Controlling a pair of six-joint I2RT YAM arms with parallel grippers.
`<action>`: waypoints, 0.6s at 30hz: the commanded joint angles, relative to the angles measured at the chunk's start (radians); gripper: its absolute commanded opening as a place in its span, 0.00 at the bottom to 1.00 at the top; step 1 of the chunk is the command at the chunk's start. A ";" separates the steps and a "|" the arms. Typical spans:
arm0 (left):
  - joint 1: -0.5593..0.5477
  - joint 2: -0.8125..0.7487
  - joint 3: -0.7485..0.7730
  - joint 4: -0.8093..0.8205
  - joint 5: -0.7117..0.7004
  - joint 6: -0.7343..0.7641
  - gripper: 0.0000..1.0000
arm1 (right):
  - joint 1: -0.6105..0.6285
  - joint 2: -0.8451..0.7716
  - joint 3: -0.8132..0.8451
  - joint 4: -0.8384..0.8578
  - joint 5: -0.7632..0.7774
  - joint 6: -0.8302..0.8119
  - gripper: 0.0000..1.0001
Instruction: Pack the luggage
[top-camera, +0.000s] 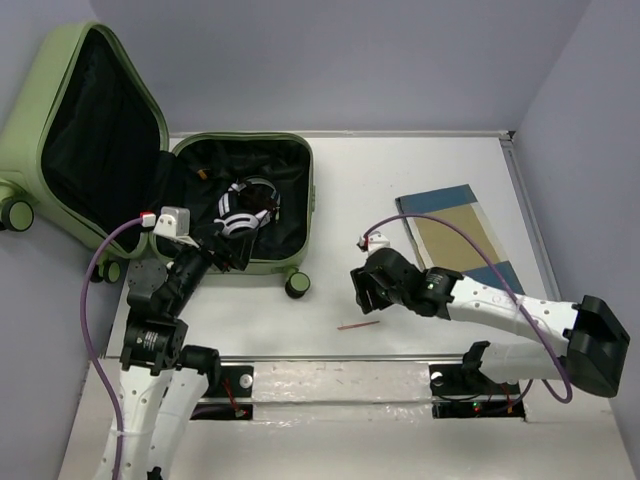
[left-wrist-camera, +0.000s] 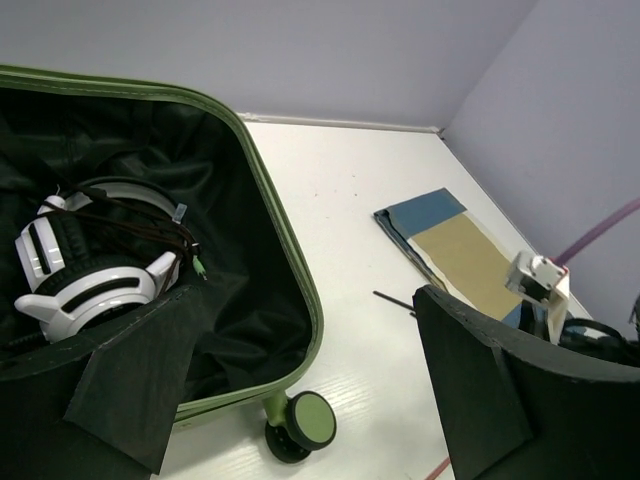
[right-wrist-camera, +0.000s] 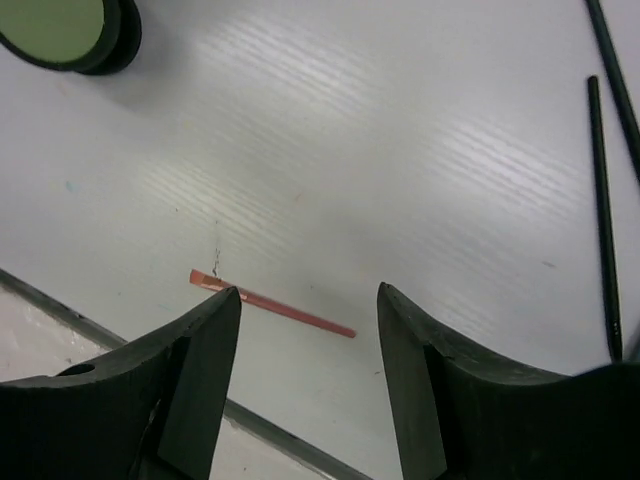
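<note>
The pale green luggage (top-camera: 308, 200) lies open at the left of the table, its lid leaning up at the far left. White and black headphones (top-camera: 245, 205) lie in its black lining and also show in the left wrist view (left-wrist-camera: 90, 270). My left gripper (top-camera: 228, 252) is open and empty, over the case's near rim (left-wrist-camera: 300, 285). My right gripper (top-camera: 366, 292) is open and empty, low over the table. A thin red stick (right-wrist-camera: 300, 313) lies just beyond its fingertips. A folded blue and tan cloth (top-camera: 455, 230) lies on the table at the right.
A caster wheel (top-camera: 297, 284) sticks out at the case's near right corner, close to the right gripper. Thin black sticks (right-wrist-camera: 603, 200) lie on the table near the cloth. A metal rail (top-camera: 340, 355) runs along the near edge. Walls close the table at the back and right.
</note>
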 joint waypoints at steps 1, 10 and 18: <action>0.011 0.002 0.050 0.024 -0.015 0.010 0.99 | 0.004 -0.021 -0.055 0.043 -0.123 -0.011 0.66; 0.017 0.005 0.046 0.029 0.005 0.008 0.99 | 0.004 0.219 0.048 0.035 -0.256 -0.176 0.72; 0.017 0.002 0.044 0.029 0.015 0.011 0.99 | 0.023 0.337 0.100 -0.049 -0.338 -0.141 0.74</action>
